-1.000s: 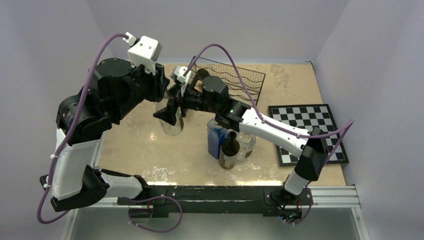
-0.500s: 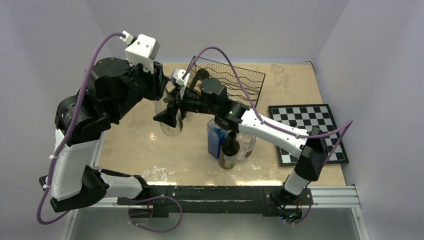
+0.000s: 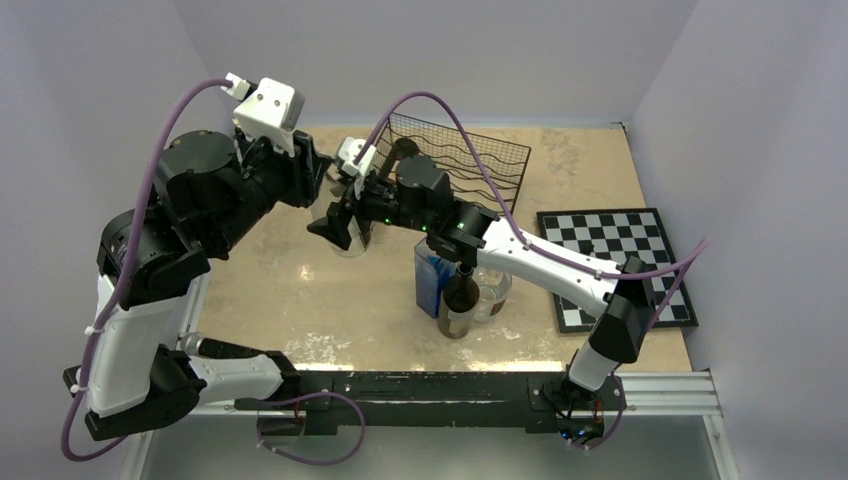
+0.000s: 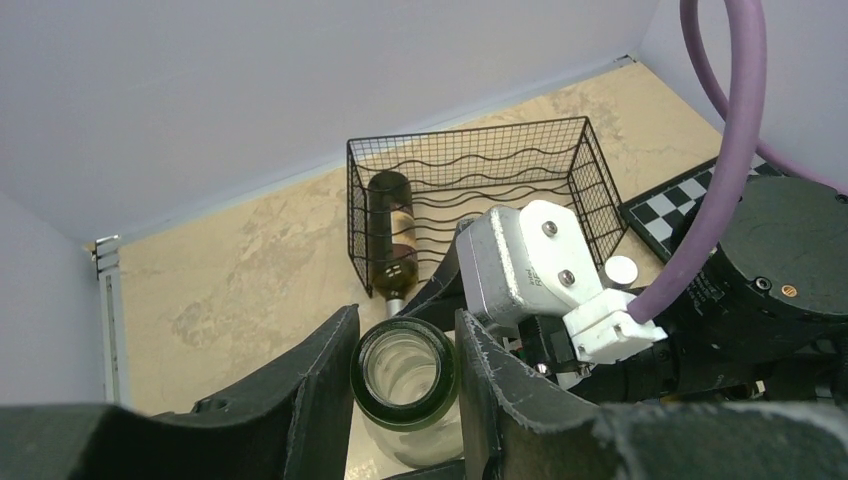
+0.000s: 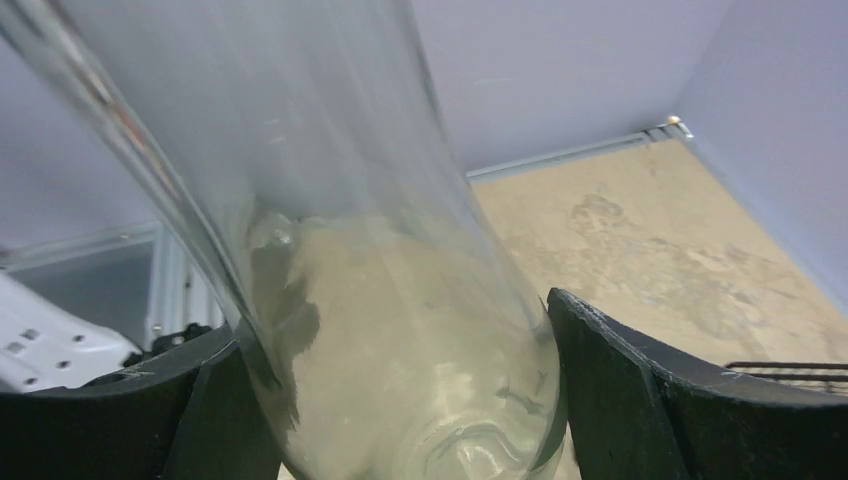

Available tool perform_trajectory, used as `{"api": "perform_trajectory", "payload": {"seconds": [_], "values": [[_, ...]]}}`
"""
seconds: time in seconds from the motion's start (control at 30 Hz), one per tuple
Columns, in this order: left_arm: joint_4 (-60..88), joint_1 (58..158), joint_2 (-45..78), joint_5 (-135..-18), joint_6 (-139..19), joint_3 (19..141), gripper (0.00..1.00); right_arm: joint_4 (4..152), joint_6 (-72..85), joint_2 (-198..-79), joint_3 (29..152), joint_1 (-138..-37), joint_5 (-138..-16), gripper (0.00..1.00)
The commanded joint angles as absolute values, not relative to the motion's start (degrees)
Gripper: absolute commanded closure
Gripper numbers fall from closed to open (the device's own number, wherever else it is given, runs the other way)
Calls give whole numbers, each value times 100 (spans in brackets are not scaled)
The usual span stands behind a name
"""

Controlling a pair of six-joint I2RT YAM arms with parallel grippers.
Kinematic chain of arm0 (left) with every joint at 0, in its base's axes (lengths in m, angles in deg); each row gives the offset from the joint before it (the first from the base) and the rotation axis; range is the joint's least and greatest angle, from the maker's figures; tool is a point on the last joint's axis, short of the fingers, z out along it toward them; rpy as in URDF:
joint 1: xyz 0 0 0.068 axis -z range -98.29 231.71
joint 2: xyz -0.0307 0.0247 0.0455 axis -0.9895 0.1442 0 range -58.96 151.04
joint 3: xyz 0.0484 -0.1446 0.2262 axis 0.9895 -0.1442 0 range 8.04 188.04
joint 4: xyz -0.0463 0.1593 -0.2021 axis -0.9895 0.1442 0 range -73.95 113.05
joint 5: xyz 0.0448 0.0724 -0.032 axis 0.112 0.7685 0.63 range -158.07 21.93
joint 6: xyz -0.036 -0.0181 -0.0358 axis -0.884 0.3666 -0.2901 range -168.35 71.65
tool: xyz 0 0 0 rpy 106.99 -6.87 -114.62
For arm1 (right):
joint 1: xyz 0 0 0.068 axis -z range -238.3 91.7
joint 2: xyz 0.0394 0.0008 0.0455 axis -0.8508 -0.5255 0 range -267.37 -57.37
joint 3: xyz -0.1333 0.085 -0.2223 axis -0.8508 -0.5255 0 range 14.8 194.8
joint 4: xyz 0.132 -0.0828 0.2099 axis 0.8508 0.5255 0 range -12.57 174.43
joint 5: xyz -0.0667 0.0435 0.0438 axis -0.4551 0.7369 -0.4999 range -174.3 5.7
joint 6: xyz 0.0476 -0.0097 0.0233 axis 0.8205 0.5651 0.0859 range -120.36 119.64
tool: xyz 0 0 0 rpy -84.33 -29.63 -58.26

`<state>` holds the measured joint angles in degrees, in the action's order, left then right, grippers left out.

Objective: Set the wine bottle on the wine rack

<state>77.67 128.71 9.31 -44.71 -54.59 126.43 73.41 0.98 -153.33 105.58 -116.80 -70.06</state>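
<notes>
- While you look through the left wrist view, you see the left jaws nearly together, their fingers (image 4: 315,400) pressed on either side of the open mouth of the clear wine bottle (image 4: 405,372).
- Your right jaws stand much wider, and their fingers (image 5: 630,400) sit against both sides of the same bottle's broad glass body (image 5: 400,330); it fills the whole gap between them.
- So you have 2 grips on 1 bottle: the left at the neck, the right lower on the body.
- From above, the clear wine bottle (image 3: 356,240) stands roughly upright over the counter (image 3: 290,290), just off the front-left corner of the wine rack (image 3: 480,165) and not in it.
- You cannot tell whether its base touches the counter.
- The wine rack sits at the back of the counter, and 1 dark bottle (image 4: 391,235) already lies in its leftmost cradle, neck pointing toward you.
- Nearer the arm bases, under the right forearm, a blue box (image 3: 432,280), a brown bottle (image 3: 460,302) and a clear glass jar (image 3: 493,288) stand close together.
- A chessboard (image 3: 620,265) lies flat on the right side, well apart from the held bottle.
</notes>
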Motion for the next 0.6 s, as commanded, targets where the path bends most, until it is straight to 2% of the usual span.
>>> {"api": "perform_trajectory", "payload": {"seconds": [0.0, 0.17, 0.4, 0.57], "values": [[6250, 12882, 321, -4709, -5359, 12299, 100, 7380, -588, -15293, 11080, -11604, -8220, 100], [5641, 12882, -296, -4974, -5150, 11480, 100, 7725, -1394, -15364, 11777, -11604, -8961, 100], [4699, 12882, -1059, -5461, -4736, 10373, 100, 7324, -2821, -15144, 11991, -11609, -9700, 100], [4529, 12882, -1376, -5778, -4653, 9925, 88, 6841, -3845, -14764, 11853, -11622, -10026, 100]]}}
